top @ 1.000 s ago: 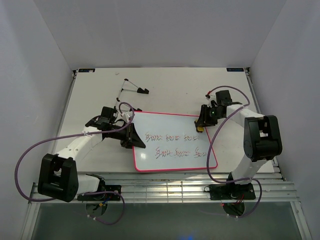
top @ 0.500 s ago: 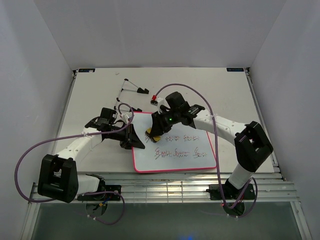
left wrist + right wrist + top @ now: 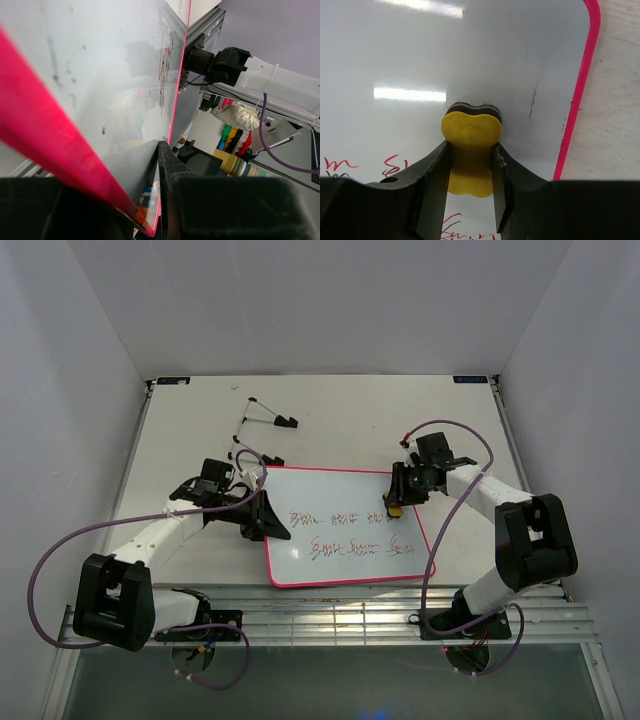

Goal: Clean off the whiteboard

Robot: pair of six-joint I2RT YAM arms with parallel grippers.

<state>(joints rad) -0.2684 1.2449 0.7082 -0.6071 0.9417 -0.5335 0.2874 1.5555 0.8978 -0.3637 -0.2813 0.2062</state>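
Note:
The whiteboard [image 3: 330, 486] is tilted, its left edge held up off the table, white with a pink border and two rows of red and dark handwriting [image 3: 350, 532]. My left gripper [image 3: 262, 517] is shut on the board's left edge; in the left wrist view [image 3: 147, 207] the pink rim [image 3: 45, 160] runs between the fingers. My right gripper [image 3: 397, 502] is shut on a yellow sponge eraser [image 3: 396, 508] at the board's upper right. In the right wrist view the eraser [image 3: 471, 131] presses on the white surface [image 3: 395, 50] between the fingers [image 3: 432, 175], near the pink right border [image 3: 580, 100].
A black-tipped thin rod object [image 3: 270, 416] lies on the table at the back left. A slatted metal rail [image 3: 340, 618] runs along the near edge by the arm bases. White walls enclose the table on three sides.
My right gripper swept the eraser left across the top of the board, then came back to the upper right. The left gripper and the board have barely moved. Both rows of writing still show.

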